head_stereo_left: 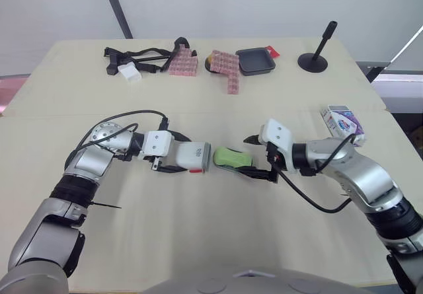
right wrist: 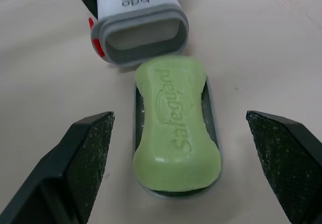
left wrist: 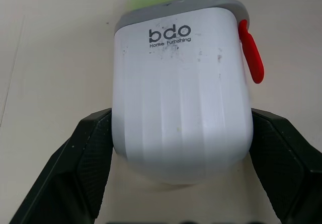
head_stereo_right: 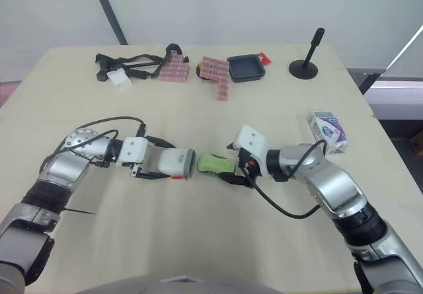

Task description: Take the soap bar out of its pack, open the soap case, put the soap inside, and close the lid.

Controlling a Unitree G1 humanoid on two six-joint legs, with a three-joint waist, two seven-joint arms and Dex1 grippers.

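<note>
The soap (right wrist: 176,133) is pale green, the case (left wrist: 181,98) white with grey rim (left wrist: 171,8) and red tab (left wrist: 250,53), the pack (head_stereo_left: 342,121) purple-and-white.

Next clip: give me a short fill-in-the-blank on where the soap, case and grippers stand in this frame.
1. The left gripper is shut on the case sleeve, whose body is coloured ___.
2. The soap bar lying on the case tray bears the pressed word ___.
3. The right gripper straddles the soap bar with its fingers ___.
4. The soap pack lies on the table on the robot's ___ side.
Missing words: white; Safeguard; open; right.
</note>
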